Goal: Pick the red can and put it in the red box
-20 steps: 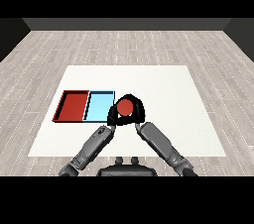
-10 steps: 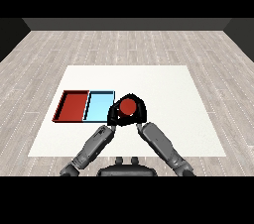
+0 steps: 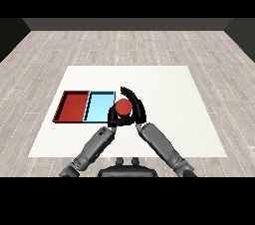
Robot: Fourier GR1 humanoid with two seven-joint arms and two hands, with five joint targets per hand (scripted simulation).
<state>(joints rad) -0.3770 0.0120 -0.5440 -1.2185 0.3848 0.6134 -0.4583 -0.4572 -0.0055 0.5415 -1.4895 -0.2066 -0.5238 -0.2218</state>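
Since the earlier frame the red can [image 3: 123, 106], with the right hand [image 3: 135, 105]'s fingers opening away from it, has barely moved, still mid-frame beside the light blue tray [image 3: 98, 107]; reaching the red tray [image 3: 72, 106] remains.

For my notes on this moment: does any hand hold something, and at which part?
The right hand is opening away from the red can. The left hand is close beside the can; whether it grips it cannot be told.

Matt white table [image 3: 164, 84], wood-plank floor [image 3: 149, 45]
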